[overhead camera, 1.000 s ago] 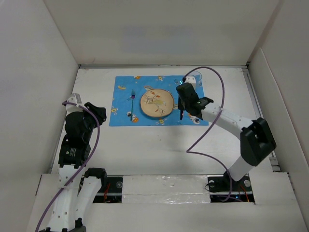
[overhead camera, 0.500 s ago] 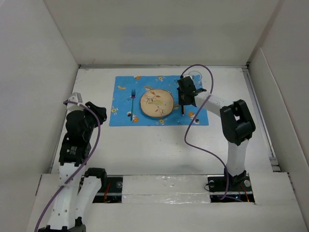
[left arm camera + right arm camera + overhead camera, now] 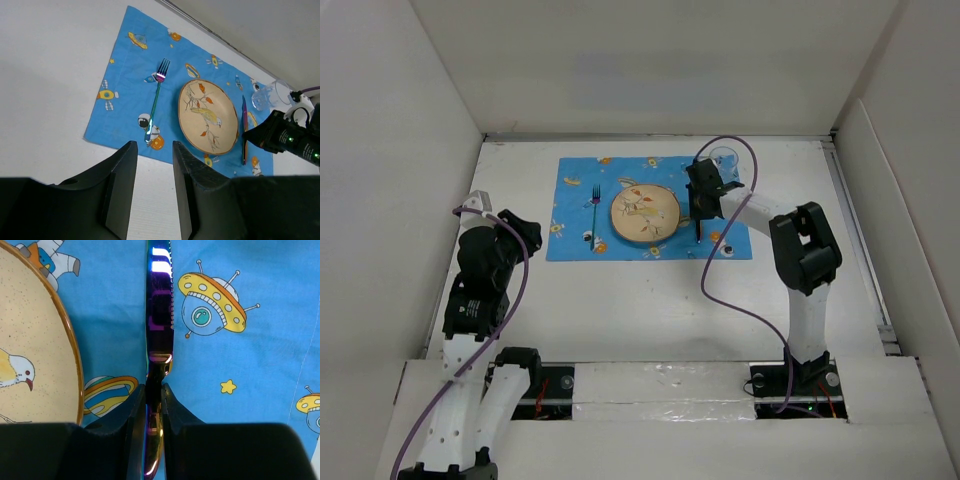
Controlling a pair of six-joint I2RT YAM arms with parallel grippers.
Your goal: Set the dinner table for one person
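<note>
On the white dinner table [image 3: 650, 300] lies a blue cartoon placemat [image 3: 570, 215] with a tan bird plate [image 3: 645, 213] in its middle and an iridescent fork [image 3: 595, 212] to its left. My right gripper [image 3: 697, 212] is shut on an iridescent knife [image 3: 160, 315] by its handle, holding it just right of the plate [image 3: 30, 350], low over the placemat [image 3: 260, 375]; the knife also shows in the left wrist view [image 3: 244, 130]. A clear glass [image 3: 724, 158] stands at the mat's far right corner. My left gripper [image 3: 152, 165] is open and empty, raised over the table's left side.
Upright white panels [image 3: 410, 180] border the tabletop on the left, far and right sides. The right arm's purple cable [image 3: 740, 300] loops over the table in front of the placemat.
My right gripper has moved left and towards the far side with the knife, bringing it down beside the plate's right edge. The left arm has barely moved.
</note>
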